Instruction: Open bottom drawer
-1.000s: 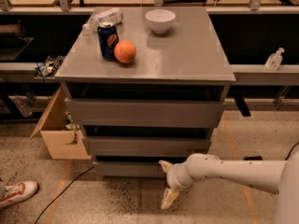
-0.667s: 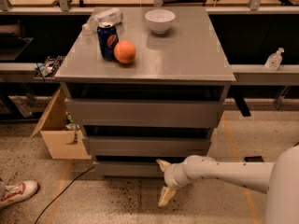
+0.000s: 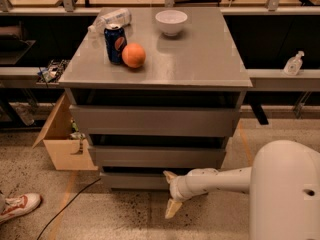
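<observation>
camera view: nearest, the arm [image 3: 225,179] has swung in, and its bulk now fills the lower right. the gripper [image 3: 170,192] has crept slightly left, claw spread, with the upper finger at the bottom drawer [image 3: 132,180] and the lower one hanging toward the floor [image 3: 125,219]. that drawer, the lowest of three, looks shut as before, so the pull has likely not begun. farther back, the orange [image 3: 133,55], can [image 3: 115,44] and bowl [image 3: 171,22] sit unmoved on top.
</observation>
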